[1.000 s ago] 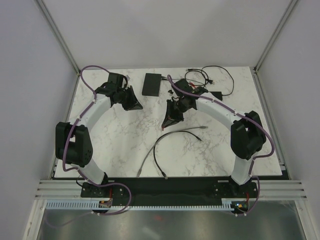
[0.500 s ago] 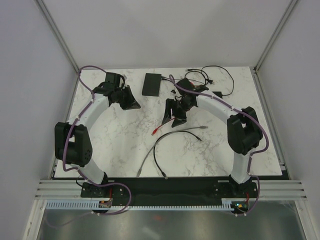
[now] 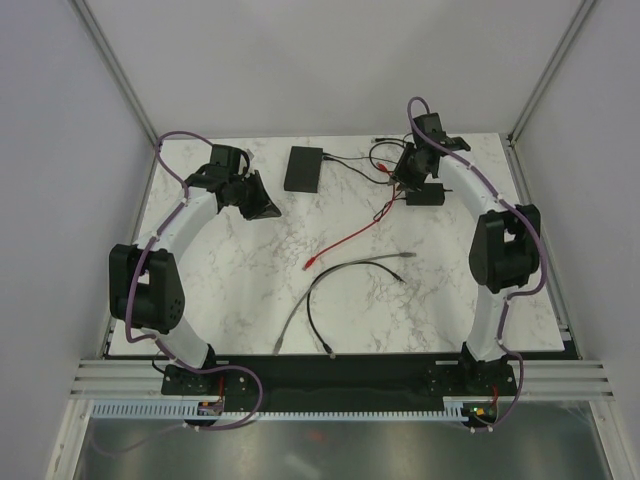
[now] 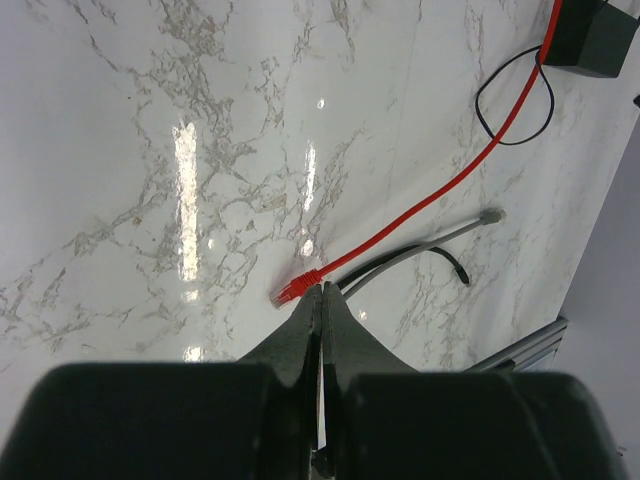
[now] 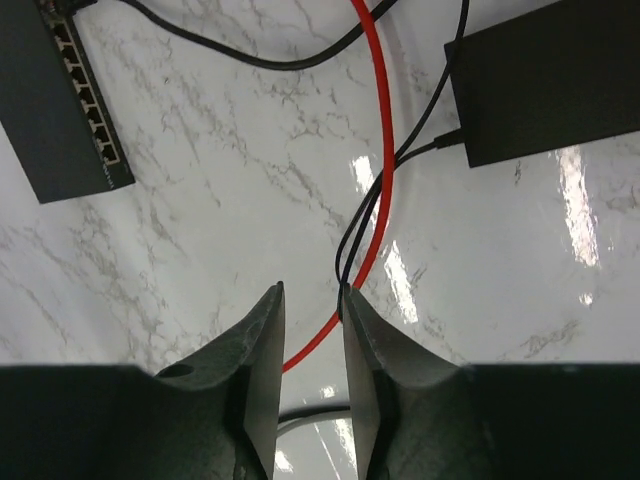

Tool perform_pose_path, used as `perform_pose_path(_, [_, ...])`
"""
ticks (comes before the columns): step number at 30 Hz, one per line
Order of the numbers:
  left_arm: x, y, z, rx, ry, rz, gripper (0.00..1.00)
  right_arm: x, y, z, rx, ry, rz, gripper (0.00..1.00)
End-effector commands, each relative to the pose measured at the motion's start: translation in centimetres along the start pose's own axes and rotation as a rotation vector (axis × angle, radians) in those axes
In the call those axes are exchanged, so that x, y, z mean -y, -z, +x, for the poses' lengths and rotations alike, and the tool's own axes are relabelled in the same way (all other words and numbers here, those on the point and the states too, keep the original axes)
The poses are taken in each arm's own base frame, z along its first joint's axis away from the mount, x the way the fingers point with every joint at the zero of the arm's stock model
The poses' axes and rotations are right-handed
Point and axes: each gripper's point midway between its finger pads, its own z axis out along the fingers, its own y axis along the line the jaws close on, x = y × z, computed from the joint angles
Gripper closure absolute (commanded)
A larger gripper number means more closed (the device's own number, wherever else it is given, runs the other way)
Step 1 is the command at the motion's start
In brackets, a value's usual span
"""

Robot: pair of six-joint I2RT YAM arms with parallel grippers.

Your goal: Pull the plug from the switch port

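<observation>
The switch [image 3: 303, 168] is a flat black box at the back of the table; the right wrist view shows its row of sockets [image 5: 62, 100]. A thin black cord [image 3: 350, 160] enters its right edge. A red cable [image 3: 350, 238] lies loose on the marble, its red plug [image 3: 312, 264] free, just past my left fingertips in the left wrist view [image 4: 296, 290]. My left gripper [image 3: 262, 203] is shut and empty [image 4: 322, 290]. My right gripper [image 3: 398, 178] is open and empty above the red cable [image 5: 385, 150], between the switch and the adapter; its jaws [image 5: 310, 290] hold nothing.
A black power-adapter brick [image 3: 425, 192] with thin looped cords [image 3: 445, 150] lies at the back right, also in the right wrist view [image 5: 550, 90]. A grey cable [image 3: 375, 260] and a black cable [image 3: 312, 310] lie in the middle front.
My right arm has swung from the table's middle to the back right and its gripper has opened. The red cable now lies stretched on the marble. The left arm barely moved.
</observation>
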Motion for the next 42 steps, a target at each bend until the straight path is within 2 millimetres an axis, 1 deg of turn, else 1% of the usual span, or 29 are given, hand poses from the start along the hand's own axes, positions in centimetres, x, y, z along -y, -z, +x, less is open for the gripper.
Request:
perform_pose_path(1, [0.1,0.2,-0.3,0.002,-0.039,0.022,0.98,0.6,-2.9,-2.0,0.031,-0.007,0.018,0.62])
perform_pose_path(2, [0.1,0.1,-0.2,-0.001,-0.039,0.022,0.98,0.5,-3.5,-2.1,0.03,0.008,0.012,0.62])
perform_pose_path(3, [0.0,0.0,-0.3,-0.001,-0.037,0.02,0.98,0.5,-4.4,-2.3,0.033,0.037,0.016,0.62])
perform_pose_path(6, [0.1,0.0,-0.3,-0.002,-0.038,0.021,0.98,0.2,-6.0,-3.6,0.071,0.1,0.006,0.62])
perform_pose_path(10, [0.0,0.0,-0.2,-0.003,-0.037,0.02,0.98,1.0,-7.6,-4.8,0.107,0.191,0.044,0.61])
perform_pose_path(12, [0.0,0.0,-0.1,-0.005,-0.037,0.019,0.98,1.4,-8.4,-4.8,0.107,0.199,0.062,0.61])
perform_pose_path(19, [0.0,-0.1,-0.2,-0.005,-0.037,0.019,0.98,2.3,-10.2,-4.9,0.108,0.224,0.104,0.6])
perform_pose_path(24, [0.0,0.1,-0.2,-0.002,-0.036,0.019,0.98,2.7,-11.9,-4.9,0.1,0.261,0.114,0.61])
perform_pose_path(27, [0.0,0.0,0.0,-0.005,-0.037,0.019,0.98,3.3,-12.6,-4.8,0.094,0.264,0.133,0.63])
perform_pose_path(29, [0.0,0.1,-0.1,-0.002,-0.038,0.021,0.98,3.5,-12.4,-4.5,0.076,0.267,0.146,0.68])
perform_pose_path(30, [0.1,0.3,-0.2,0.002,-0.039,0.022,0.98,3.5,-12.1,-4.4,0.073,0.267,0.146,0.74])
perform_pose_path(31, [0.2,0.3,-0.2,0.003,-0.04,0.024,0.98,3.5,-11.9,-4.1,0.061,0.263,0.148,0.85])
perform_pose_path(33, [0.1,0.2,-0.1,0.0,-0.039,0.022,0.98,3.2,-11.1,-4.3,0.062,0.266,0.132,0.94])
perform_pose_path(34, [0.1,0.1,-0.1,-0.001,-0.039,0.022,0.98,3.0,-10.7,-4.2,0.06,0.27,0.131,1.0])
perform_pose_path(35, [0.1,0.1,-0.1,-0.002,-0.038,0.021,0.98,2.6,-10.0,-4.7,0.074,0.273,0.12,1.0])
perform_pose_path(37, [0.0,0.0,-0.2,-0.004,-0.036,0.019,0.98,2.2,-9.3,-5.0,0.077,0.278,0.111,1.0])
perform_pose_path(38, [0.0,-0.1,-0.1,-0.006,-0.036,0.019,0.98,1.5,-8.6,-5.4,0.086,0.28,0.086,1.0])
perform_pose_path(40, [0.0,0.0,-0.3,-0.001,-0.037,0.02,0.98,1.0,-8.1,-4.9,0.054,0.279,0.062,1.0])
perform_pose_path(41, [0.1,0.0,-0.3,-0.001,-0.039,0.021,0.98,0.1,-7.7,-4.9,0.037,0.271,0.025,1.0])
perform_pose_path(42, [0.1,0.0,-0.3,-0.001,-0.039,0.021,0.98,0.0,-7.5,-4.7,0.021,0.261,0.021,1.0])
